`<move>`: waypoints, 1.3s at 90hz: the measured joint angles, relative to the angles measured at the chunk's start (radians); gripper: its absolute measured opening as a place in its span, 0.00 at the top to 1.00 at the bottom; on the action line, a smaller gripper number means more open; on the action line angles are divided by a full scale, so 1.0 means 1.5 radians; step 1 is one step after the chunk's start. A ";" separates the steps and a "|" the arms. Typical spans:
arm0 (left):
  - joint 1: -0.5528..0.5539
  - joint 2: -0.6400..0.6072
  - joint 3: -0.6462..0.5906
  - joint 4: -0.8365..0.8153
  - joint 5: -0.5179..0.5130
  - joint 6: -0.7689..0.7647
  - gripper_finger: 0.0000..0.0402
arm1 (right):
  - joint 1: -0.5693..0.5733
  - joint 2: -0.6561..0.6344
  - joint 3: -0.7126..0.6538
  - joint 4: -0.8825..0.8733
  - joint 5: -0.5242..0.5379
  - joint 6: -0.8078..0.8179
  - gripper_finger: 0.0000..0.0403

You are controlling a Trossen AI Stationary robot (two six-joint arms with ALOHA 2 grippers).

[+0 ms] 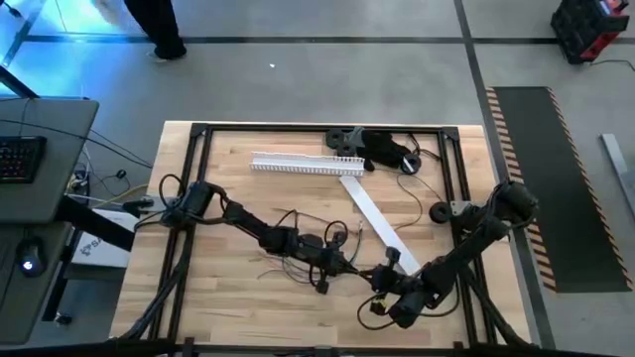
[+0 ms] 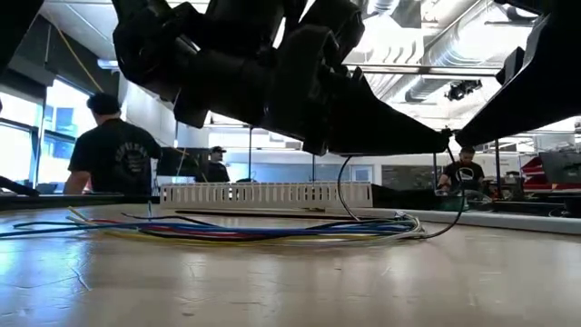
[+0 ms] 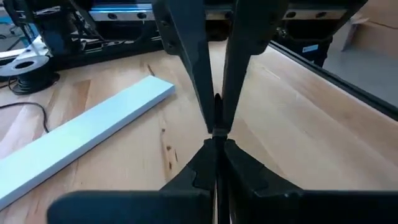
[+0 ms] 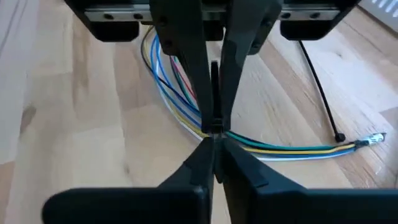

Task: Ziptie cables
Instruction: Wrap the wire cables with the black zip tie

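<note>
Near the lower middle of the high view, the two grippers meet over the wooden table. The left gripper reaches in from the frame's left, the right gripper from the lower right, and they sit just beside each other.

The cables lie as a loose dark tangle on the table around the left arm's forward end, below the centre of the high view. From the low view they show as a flat bunch of blue, yellow, red and white wires running across the middle of the frame, resting on the tabletop under the dark mass of the arms. In the right wrist view the same coloured wires curve from the upper middle of the frame down to the right, passing behind the fingers, with bare metal ends at the right edge. A thin black ziptie lies on the wood in the upper right of that frame, apart from the wires.

The right gripper's fingers are closed together at their tips; whether they pinch a wire cannot be told. The left gripper's fingers are also pressed together at the tips.

A slotted white duct lies across the upper centre of the high view, and a flat white strip runs diagonally from it toward the grippers. A black gadget sits at the upper right of the table.
</note>
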State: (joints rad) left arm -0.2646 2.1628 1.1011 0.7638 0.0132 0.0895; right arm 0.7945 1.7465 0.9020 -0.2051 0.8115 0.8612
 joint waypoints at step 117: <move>0.001 0.001 0.000 0.046 0.008 -0.035 0.85 | 0.011 -0.001 0.000 0.034 0.055 -0.016 1.00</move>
State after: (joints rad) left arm -0.2630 2.1639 1.1011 0.8330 0.0257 0.0372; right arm 0.8104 1.7454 0.9020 -0.1539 0.8947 0.8368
